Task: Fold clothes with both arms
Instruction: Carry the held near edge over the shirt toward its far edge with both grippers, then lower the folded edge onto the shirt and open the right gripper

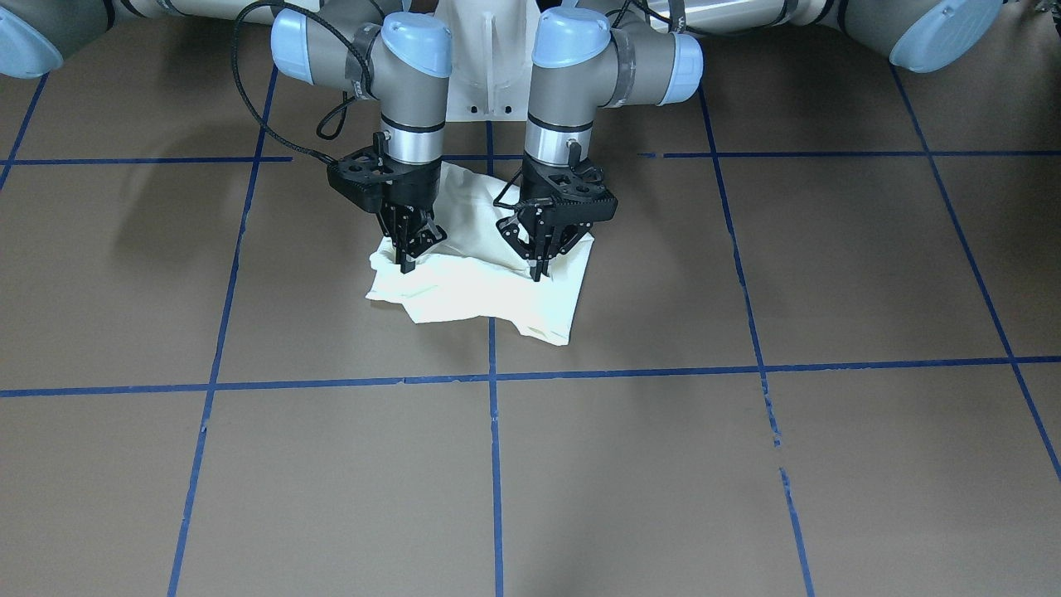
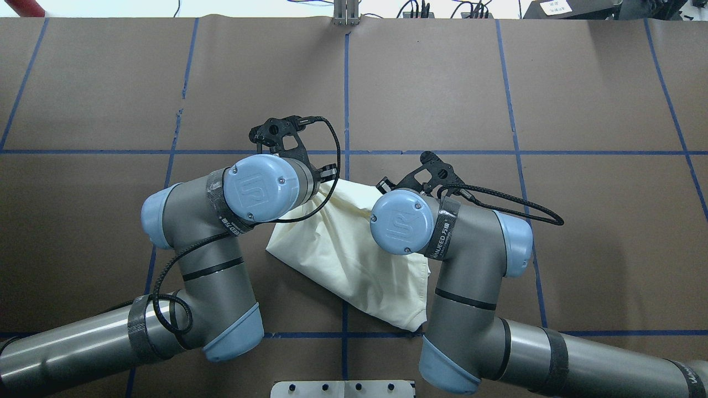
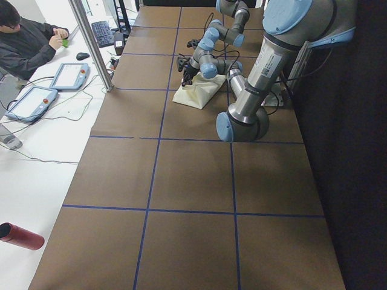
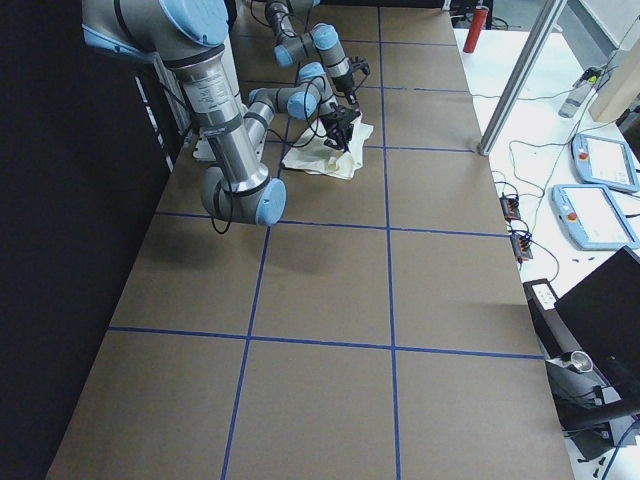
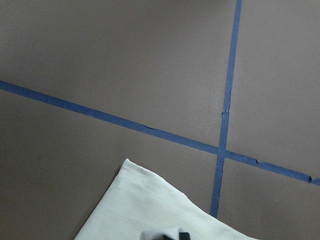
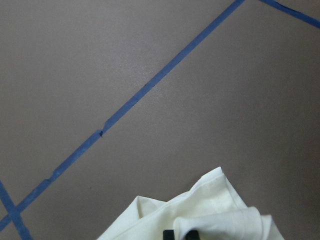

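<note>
The clothes are one cream-white T-shirt (image 1: pixel 481 290), folded into a rumpled bundle with only its plain side showing, lying near the robot's base (image 2: pixel 354 260). Both arms reach down onto it. My left gripper (image 1: pixel 537 267) pinches the shirt's edge on the right of the front-facing view, fingers together in the fabric. My right gripper (image 1: pixel 408 262) is shut on the opposite edge, where the cloth bunches up. In the left wrist view a flat corner of the shirt (image 5: pixel 150 210) shows. In the right wrist view a gathered fold of the shirt (image 6: pixel 210 210) shows. In the overhead view the wrists partly hide both grippers.
The brown table (image 1: pixel 746 464) carries a grid of blue tape lines (image 1: pixel 495 464). The white pedestal base (image 1: pixel 485 58) stands just behind the shirt. Beside the table, a person (image 3: pixel 27 42) sits at a desk with tablets (image 3: pixel 69 75), and a red bottle (image 3: pixel 21 235) lies nearby.
</note>
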Available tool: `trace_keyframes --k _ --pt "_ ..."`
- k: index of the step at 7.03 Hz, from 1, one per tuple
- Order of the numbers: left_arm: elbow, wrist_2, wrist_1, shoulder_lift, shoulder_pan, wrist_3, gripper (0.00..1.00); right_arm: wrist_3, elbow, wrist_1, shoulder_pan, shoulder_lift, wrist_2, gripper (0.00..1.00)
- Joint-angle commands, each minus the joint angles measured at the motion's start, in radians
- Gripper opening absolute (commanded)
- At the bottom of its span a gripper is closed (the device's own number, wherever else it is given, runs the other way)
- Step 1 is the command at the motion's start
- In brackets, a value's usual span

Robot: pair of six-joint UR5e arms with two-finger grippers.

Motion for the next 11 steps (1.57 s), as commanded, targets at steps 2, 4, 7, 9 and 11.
trace_keyframes --k 2,4,7,9,11 --pt "-0.085 -0.126 -0.015 0.041 -0.073 0.165 1.0 -0.122 0.067 0.001 0.012 0.01 0.063 1.0" --pt "-0.179 -0.176 -0.013 0.098 -0.099 0.226 1.0 -0.306 0.087 0.001 -0.03 0.001 0.066 1.0" --pt "-0.177 -0.176 -0.015 0.099 -0.099 0.224 1.0 -0.551 0.045 -0.007 -0.083 -0.013 0.055 1.0" --pt "-0.177 -0.176 -0.016 0.1 -0.099 0.223 1.0 -0.563 -0.018 -0.005 -0.082 -0.005 0.048 1.0" --pt "-0.177 -0.176 -0.016 0.1 -0.099 0.223 1.0 -0.59 -0.041 -0.005 -0.079 -0.005 0.045 1.0"
